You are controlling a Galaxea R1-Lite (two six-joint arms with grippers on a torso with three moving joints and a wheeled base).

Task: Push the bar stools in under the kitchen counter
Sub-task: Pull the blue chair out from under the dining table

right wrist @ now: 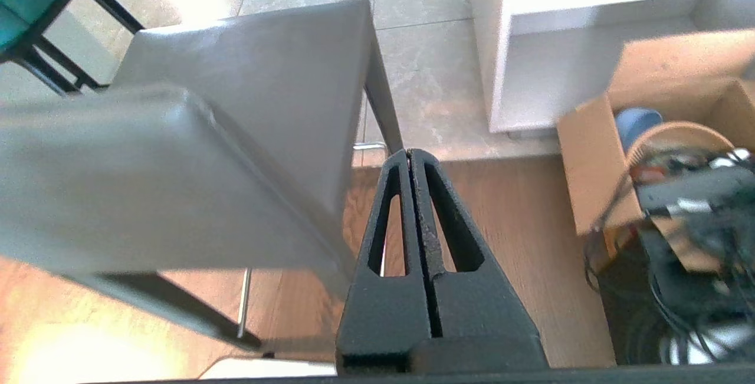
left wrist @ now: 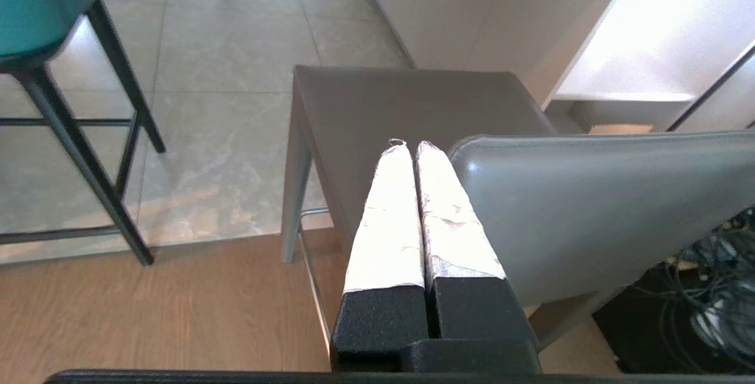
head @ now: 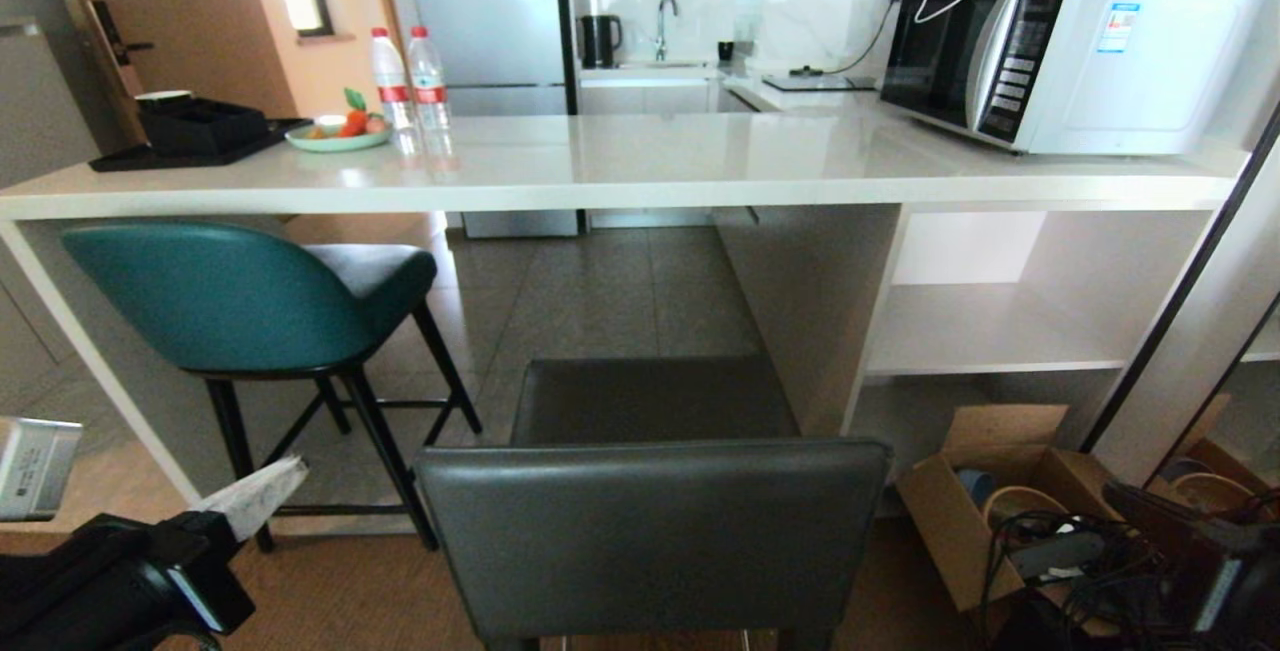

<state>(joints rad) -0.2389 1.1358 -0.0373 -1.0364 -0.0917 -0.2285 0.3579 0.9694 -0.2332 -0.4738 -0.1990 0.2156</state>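
Observation:
The kitchen counter [head: 640, 176] spans the head view. The teal bar stool [head: 220, 296] stands at the left with its seat partly under the counter. The dark-grey bar stool [head: 650, 521] stands in the near middle, out in front of the counter, its back toward me. My left gripper [left wrist: 411, 145] has white-wrapped fingers and is shut and empty, just off the left end of the grey backrest [left wrist: 590, 207]. My right gripper [right wrist: 409, 153] is black, also shut and empty, beside the backrest's right end [right wrist: 147, 183]. In the head view the left gripper [head: 290, 471] shows low left and the right arm [head: 1210, 551] low right.
A microwave [head: 1070, 51], two water bottles [head: 410, 81], a fruit plate [head: 335, 136] and a black tray [head: 190, 131] sit on the counter. White shelves [head: 1000, 331] fill the space under its right part. An open cardboard box [head: 1000, 491] with cables lies right of the grey stool.

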